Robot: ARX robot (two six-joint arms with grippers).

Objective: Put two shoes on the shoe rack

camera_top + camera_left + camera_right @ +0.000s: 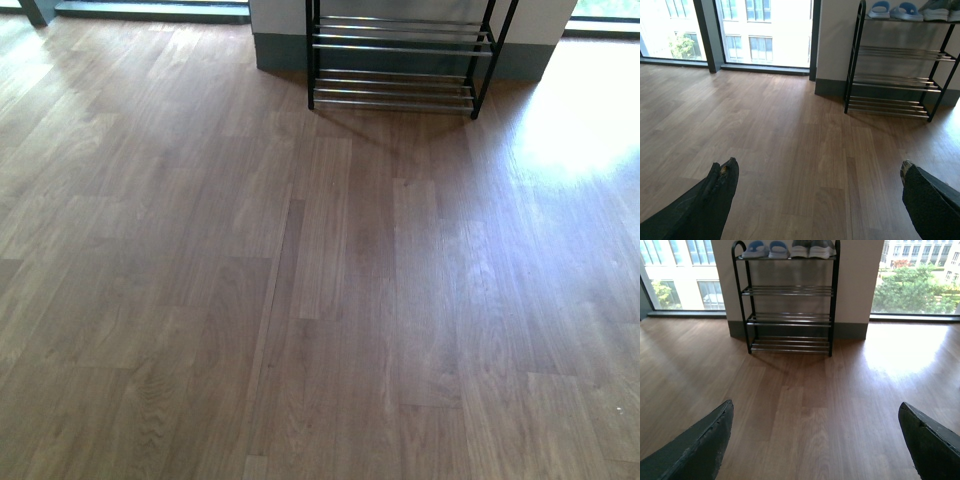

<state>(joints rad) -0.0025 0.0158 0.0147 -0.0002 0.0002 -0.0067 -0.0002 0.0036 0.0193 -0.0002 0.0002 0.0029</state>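
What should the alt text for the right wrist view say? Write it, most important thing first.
A four-tier black shoe rack stands against a white wall between windows, with pale blue slides and grey sneakers side by side on its top tier. Bare wood floor lies in front, framed by the open right gripper.

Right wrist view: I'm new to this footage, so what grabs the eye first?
The black shoe rack against the pale wall, with pale blue slides and grey sneakers side by side on its top tier; the lower tiers are bare. Nearer, two dark fingers stand wide apart over wood floor.
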